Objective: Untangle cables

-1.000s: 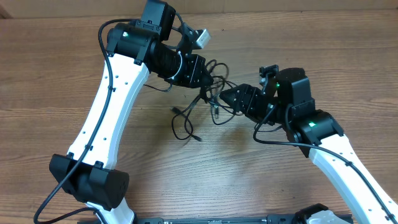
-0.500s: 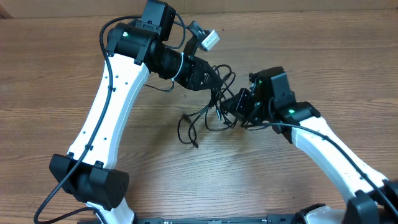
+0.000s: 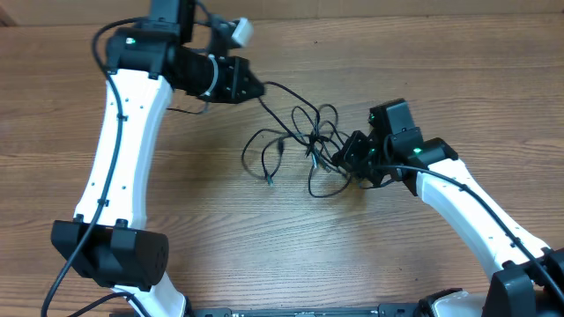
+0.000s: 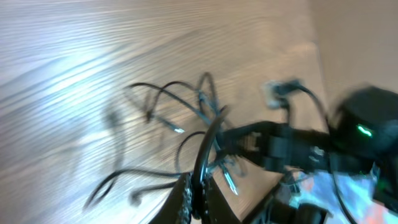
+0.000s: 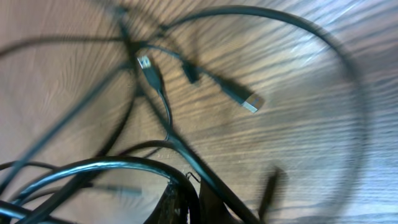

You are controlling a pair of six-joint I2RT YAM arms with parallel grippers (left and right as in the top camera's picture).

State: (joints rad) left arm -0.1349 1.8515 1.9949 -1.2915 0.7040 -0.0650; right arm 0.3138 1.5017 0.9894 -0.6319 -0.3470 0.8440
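The left arm [image 3: 119, 132] and right arm [image 3: 467, 211] share white shells, black joints, black wiring and green lights.

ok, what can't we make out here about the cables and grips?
Overhead: crossings in the cables too small to tell which lies over which.
Left wrist: motion blur, and the bottom edge cuts off the left gripper, so which cord it pinches is unclear.
Right wrist: bottom edge cuts off the right gripper; nearest cords blurred.

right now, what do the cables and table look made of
Cables: probably rubber or plastic sheathing, matte black, bending in loose loops. One plug tip glints silver, likely metal. Table: wood or wood-look laminate, brown grain lines, slight sheen.
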